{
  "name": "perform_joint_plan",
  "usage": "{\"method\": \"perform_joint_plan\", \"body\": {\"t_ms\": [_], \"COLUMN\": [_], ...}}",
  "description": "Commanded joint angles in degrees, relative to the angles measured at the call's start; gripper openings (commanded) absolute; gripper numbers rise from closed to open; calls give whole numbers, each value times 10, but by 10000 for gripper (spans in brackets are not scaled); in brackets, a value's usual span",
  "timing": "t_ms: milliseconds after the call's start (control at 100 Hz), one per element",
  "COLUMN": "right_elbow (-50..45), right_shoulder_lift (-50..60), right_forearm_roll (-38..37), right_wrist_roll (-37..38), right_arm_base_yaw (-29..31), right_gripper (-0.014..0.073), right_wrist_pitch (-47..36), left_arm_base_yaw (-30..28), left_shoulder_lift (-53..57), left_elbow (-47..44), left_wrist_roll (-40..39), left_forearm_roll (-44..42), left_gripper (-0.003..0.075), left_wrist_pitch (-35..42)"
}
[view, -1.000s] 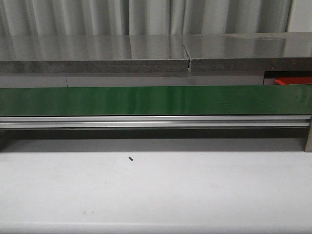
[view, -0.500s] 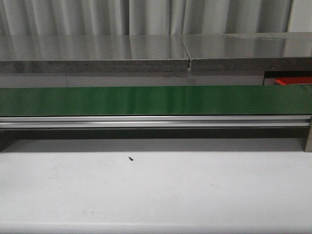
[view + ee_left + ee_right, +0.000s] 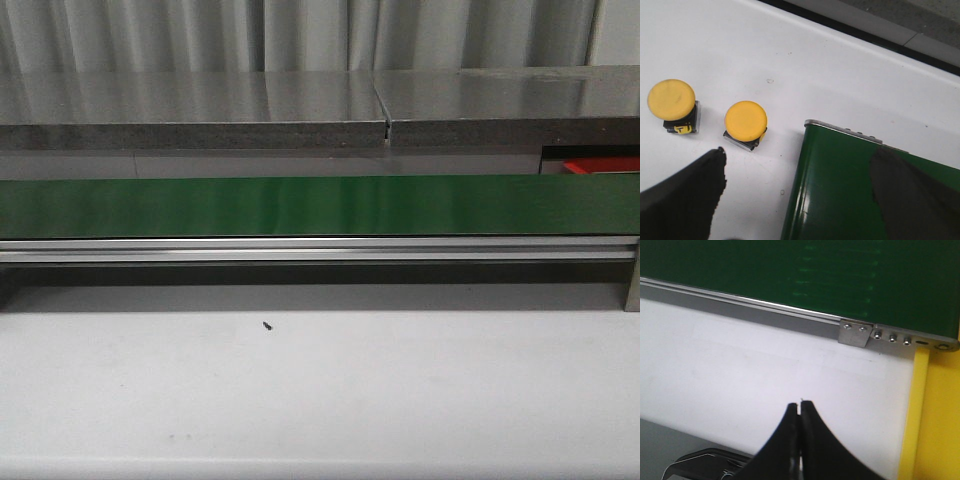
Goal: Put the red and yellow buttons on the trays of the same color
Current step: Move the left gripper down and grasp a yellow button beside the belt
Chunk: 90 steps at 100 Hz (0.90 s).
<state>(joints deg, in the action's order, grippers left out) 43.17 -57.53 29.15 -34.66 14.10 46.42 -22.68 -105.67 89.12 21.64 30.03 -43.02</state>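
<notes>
Your left gripper (image 3: 797, 200) is spread wide with nothing between its dark fingers (image 3: 685, 197); one hangs over the white tabletop (image 3: 805, 65), the other over the end of the green conveyor belt (image 3: 840, 185). Just past that finger you have two yellow buttons (image 3: 745, 121) (image 3: 672, 101) sitting upright on the tabletop, near each other but apart, beside the belt's end corner. Your right gripper (image 3: 800, 412) is closed tight, fingertips touching, holding nothing, above the tabletop near the belt's metal side rail (image 3: 765, 307). The yellow tray (image 3: 932, 415) lies beside it, its edge meeting the rail's bracket. From the front, a sliver of the red tray (image 3: 603, 166) shows beyond the belt's right end.
</notes>
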Motion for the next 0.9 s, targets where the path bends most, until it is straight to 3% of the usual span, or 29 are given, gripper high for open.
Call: {"method": "perform_joint_plan", "body": {"t_ms": [0, 890], "right_elbow": [15, 15], "right_shoulder_lift": [11, 11], "right_forearm_roll": [19, 19], "right_wrist_roll": [-6, -6], "right_arm_base_yaw": [-2, -2], "right_gripper": [-68, -68], "right_wrist_pitch": [-22, -22], "left_arm_base_yaw": [-1, 4], "left_shoulder_lift": [1, -155], "left_elbow": [33, 67], "left_wrist_roll": [-7, -22], "left_forearm_roll": [19, 56], "left_gripper": [554, 554], "left_wrist_pitch": [19, 130]}}
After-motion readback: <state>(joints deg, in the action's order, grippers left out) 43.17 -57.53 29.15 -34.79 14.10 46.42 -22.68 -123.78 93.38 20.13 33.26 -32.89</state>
